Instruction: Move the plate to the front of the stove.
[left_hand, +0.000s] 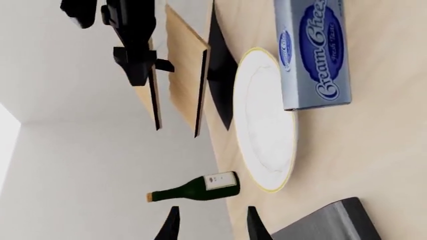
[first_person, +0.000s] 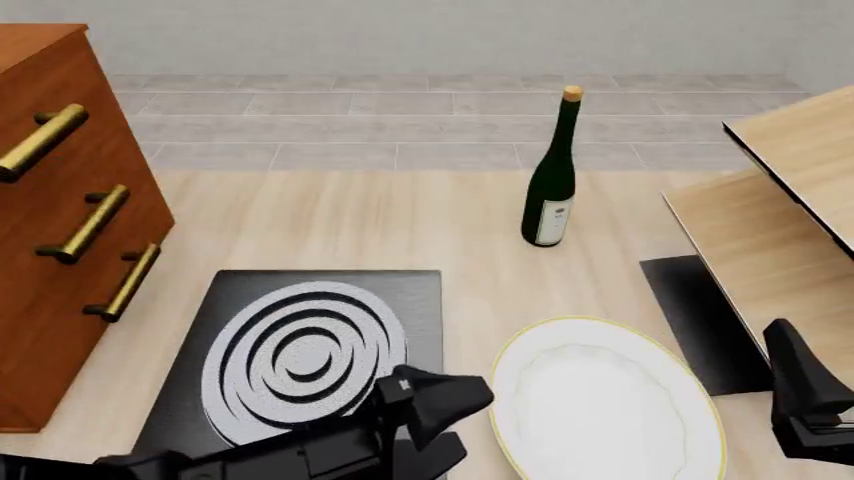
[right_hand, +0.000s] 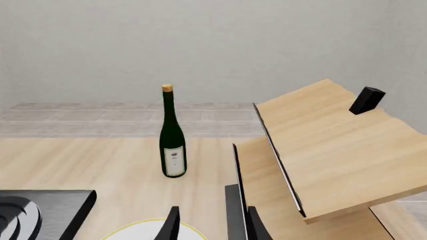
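Scanning L to R, we see the stove (first_person: 304, 365) flat on the table w/ our left gripper (first_person: 434, 415) low over its near-right corner, fingers parted, holding nothing. Just beside it on the right lies the plate (first_person: 607, 400), untouched. Right gripper (right_hand: 210, 225) hangs near the plate's far edge, fingers apart & empty too. Risk as we judge it: thin flat rim, so a pinch may slip, or a shove sends it into the black mat (first_person: 694, 315) or wine bottle (first_person: 551, 190).

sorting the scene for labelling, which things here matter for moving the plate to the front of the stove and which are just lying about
Belongs to the job:
plate
stove

Just lying about:
wine bottle
cream cheese box
wooden drawer unit
tilted wooden boards
plain black mat
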